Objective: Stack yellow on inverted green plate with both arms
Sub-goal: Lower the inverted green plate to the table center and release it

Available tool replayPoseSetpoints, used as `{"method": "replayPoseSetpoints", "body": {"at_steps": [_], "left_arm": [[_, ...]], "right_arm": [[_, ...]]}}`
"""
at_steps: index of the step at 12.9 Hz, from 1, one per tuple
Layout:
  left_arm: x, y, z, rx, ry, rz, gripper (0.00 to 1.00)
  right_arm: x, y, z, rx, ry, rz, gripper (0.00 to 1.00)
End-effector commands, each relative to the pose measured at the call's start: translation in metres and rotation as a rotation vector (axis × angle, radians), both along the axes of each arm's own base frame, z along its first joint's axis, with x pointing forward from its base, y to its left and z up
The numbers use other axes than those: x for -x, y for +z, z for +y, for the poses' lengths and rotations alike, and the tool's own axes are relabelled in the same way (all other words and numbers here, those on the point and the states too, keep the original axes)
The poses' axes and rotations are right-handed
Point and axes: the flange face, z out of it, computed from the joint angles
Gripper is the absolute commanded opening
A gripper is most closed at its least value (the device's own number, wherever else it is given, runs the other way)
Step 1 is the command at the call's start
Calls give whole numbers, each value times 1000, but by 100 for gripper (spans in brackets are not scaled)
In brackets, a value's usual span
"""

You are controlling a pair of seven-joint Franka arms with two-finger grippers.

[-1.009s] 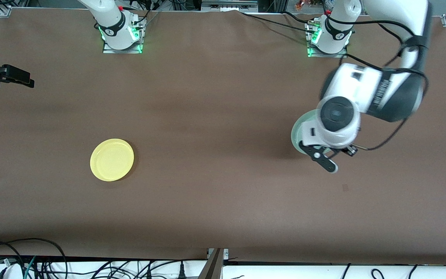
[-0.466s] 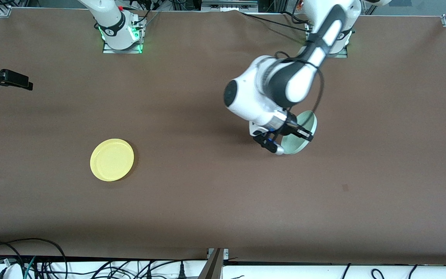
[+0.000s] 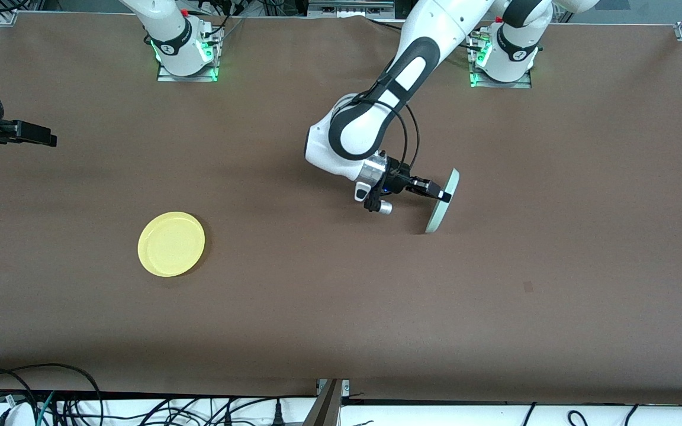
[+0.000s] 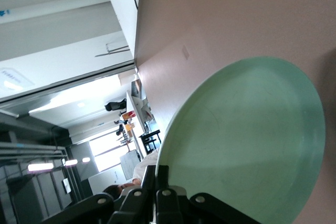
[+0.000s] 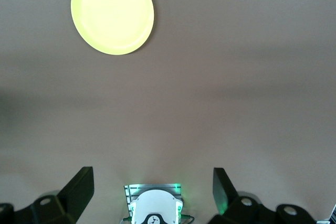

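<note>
The yellow plate (image 3: 171, 244) lies flat and rim-up on the brown table, toward the right arm's end; it also shows in the right wrist view (image 5: 113, 12). The pale green plate (image 3: 443, 200) stands almost on edge over the middle of the table, its lower rim close to the surface. My left gripper (image 3: 443, 196) is shut on its rim. In the left wrist view the green plate (image 4: 247, 140) takes up much of the right half and the left gripper (image 4: 159, 176) pinches its edge. My right gripper (image 5: 152, 172) hangs open and empty, high over the right arm's end of the table (image 3: 32, 134).
Both arm bases (image 3: 184, 50) (image 3: 507, 56) stand along the table's edge farthest from the front camera. Cables (image 3: 33, 402) lie off the table's nearest edge. A small dark mark (image 3: 527, 287) sits on the brown cloth. Bare table (image 3: 317, 266) separates the two plates.
The left arm has swung from its own end of the table toward the middle, turning the green plate from nearly flat to on edge. The right gripper has barely shifted.
</note>
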Motion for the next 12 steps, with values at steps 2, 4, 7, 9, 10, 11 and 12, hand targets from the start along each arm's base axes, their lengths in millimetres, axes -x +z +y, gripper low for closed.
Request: {"method": "replayPoseSetpoints", "body": {"at_steps": [2, 4, 7, 9, 10, 11, 12], "left_arm": [[11, -15, -13, -88, -17, -111, 0], [20, -24, -20, -92, -27, -127, 0], [28, -20, -29, -13, 26, -158, 65], [24, -1, -45, 93, 81, -148, 100], [23, 10, -53, 156, 109, -137, 100], [20, 20, -61, 213, 125, -130, 100], [18, 30, -68, 267, 138, -120, 100]], "right_arm": [[-2, -9, -5, -5, 3, 23, 100], [-3, -14, -11, -7, -9, 26, 100], [-3, -16, -13, -9, -13, 32, 100], [-3, -15, -13, -9, -13, 32, 100], [-3, -14, -14, -10, -14, 29, 100], [-3, -13, -15, -14, -17, 24, 100], [-3, -13, -16, -15, -18, 28, 100]]}}
